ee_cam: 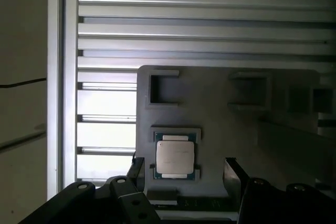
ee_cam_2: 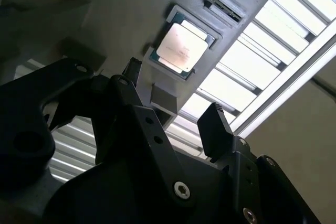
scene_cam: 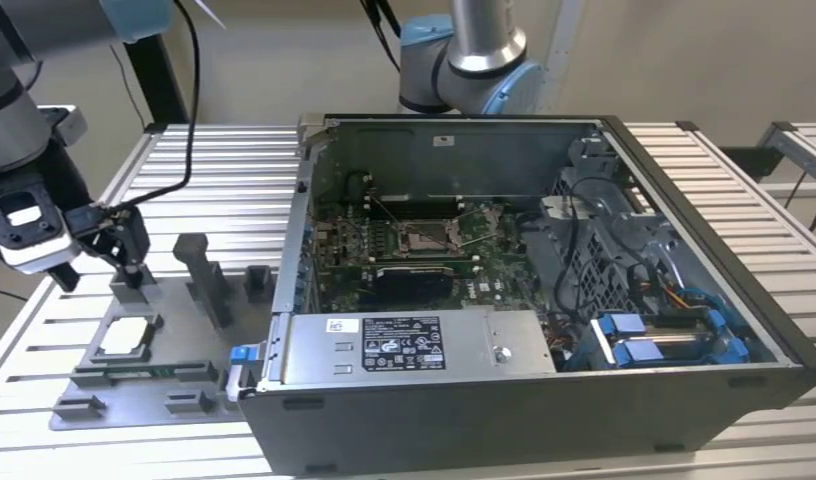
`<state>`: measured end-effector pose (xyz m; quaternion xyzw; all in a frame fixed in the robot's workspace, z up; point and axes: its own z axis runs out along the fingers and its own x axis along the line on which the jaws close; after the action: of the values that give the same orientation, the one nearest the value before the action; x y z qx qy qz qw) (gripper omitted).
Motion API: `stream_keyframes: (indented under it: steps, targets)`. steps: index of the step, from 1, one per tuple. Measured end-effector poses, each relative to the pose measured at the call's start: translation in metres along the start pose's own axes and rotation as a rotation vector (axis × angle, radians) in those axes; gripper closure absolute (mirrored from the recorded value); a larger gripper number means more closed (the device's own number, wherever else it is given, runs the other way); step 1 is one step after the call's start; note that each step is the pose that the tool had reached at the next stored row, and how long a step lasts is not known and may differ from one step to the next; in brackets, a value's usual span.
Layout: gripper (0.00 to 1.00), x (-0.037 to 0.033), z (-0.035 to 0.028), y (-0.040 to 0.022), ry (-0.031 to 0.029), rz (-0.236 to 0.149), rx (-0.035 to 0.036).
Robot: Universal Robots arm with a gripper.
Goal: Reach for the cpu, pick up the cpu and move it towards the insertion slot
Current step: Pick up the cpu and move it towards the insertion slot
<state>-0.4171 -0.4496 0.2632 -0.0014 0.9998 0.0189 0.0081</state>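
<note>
Reach under way, no grasp yet: gripper [ee_cam: 184,167] open and empty, jaws spread above the cpu [ee_cam: 175,157], which lies flat in its pocket on the grey fixture plate [ee_cam: 220,129] on the counter [scene_cam: 208,150]; pick-up and transfer to the insertion slot [scene_cam: 422,237] not yet done.

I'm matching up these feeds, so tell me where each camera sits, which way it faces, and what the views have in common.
Exterior view: off the arm and raised, looking down on the open computer case and the fixture plate; the arm and gripper are at its left.
First wrist view: on the wrist, looking down past the open gripper at the cpu.
Second wrist view: on the wrist, looking obliquely past the gripper at the cpu.
Shared: all three show the cpu seated in the plate.
</note>
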Motion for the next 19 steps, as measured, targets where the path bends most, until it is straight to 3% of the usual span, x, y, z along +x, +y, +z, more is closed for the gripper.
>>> stream_keyframes:
  steps: [7,19]
  targets:
    - [0.0,0.0001,0.0063,-0.0035,0.0001,0.0,0.0]
    - [0.0,0.0039,0.0255,-0.0112,0.0001,0.0,0.0001]
